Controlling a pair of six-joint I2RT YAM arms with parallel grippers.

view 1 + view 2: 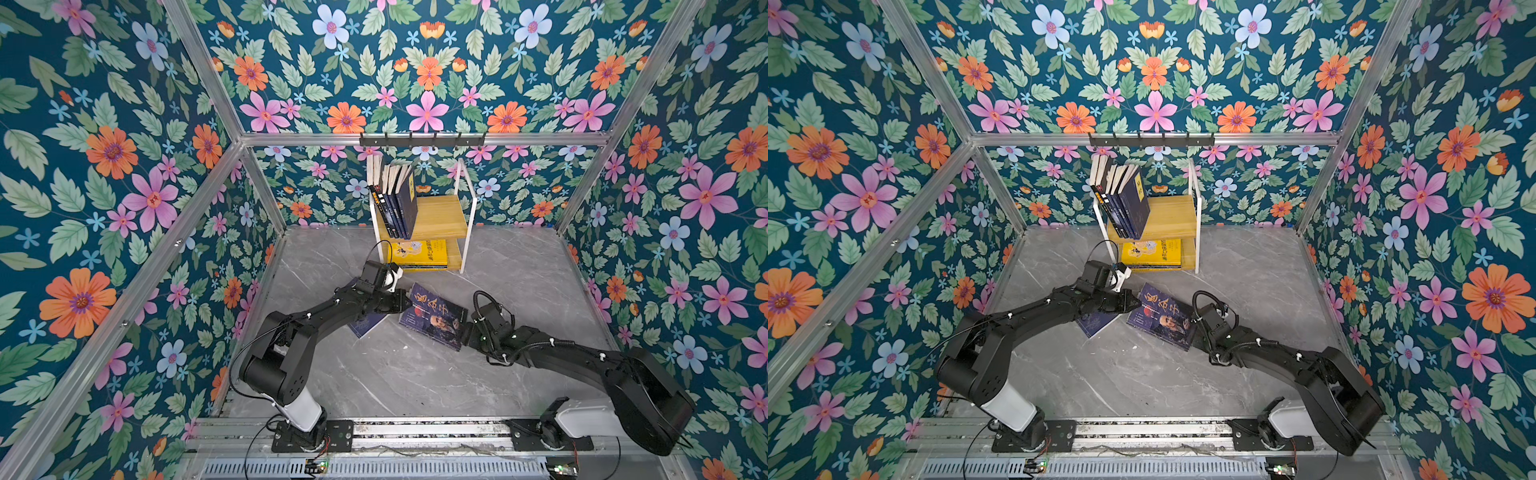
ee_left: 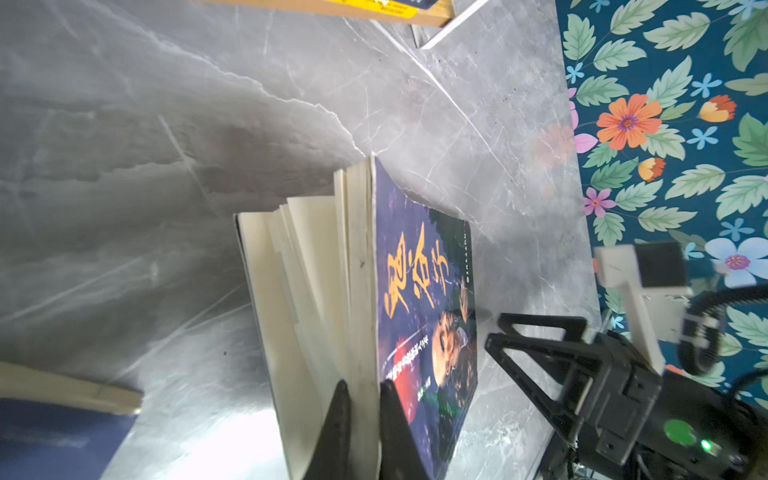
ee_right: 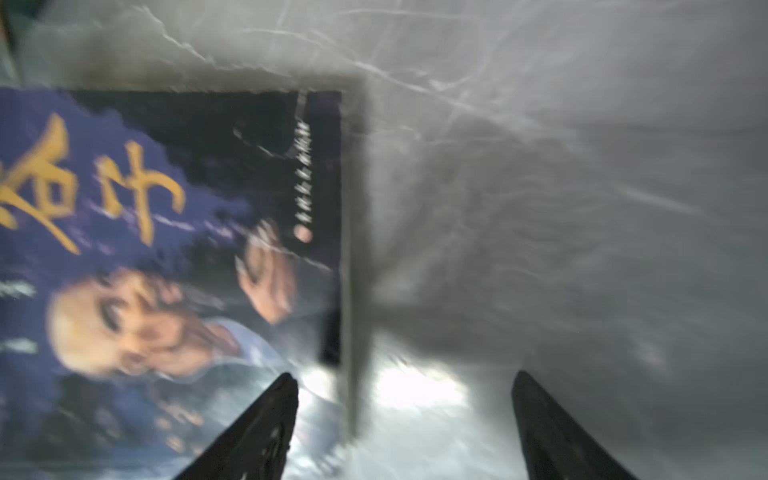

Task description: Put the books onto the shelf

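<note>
- Mid-table, closest to the arms: the purple book (image 1: 436, 318) with the bearded man sits between the left gripper (image 2: 365, 386) and the right gripper (image 3: 404, 375). It looks raised off the grey table (image 1: 395, 374) on the left gripper's side.
- Left jaws are clenched on the front cover plus a thin wad of pages only. The other pages fan away loose.
- Right jaws are spread wide across the book's opposite edge, gripping nothing.
- Handling, my read: it's a light, floppy paperback, and the glossy cover is likely slick. This partial pinch lets it flop open, so better to clamp the whole block near the spine.
- Navy book (image 1: 368, 326) lies flat, mostly hidden under the left arm.
- Right wrist view is smeared, so I can't tell if a finger touches the cover.
- Far end: the shelf (image 1: 446, 212) holds a leaning row of books (image 1: 399, 199) on the top tier and a yellow book (image 1: 419, 253) flat below. The back of the lower tier is hidden.
</note>
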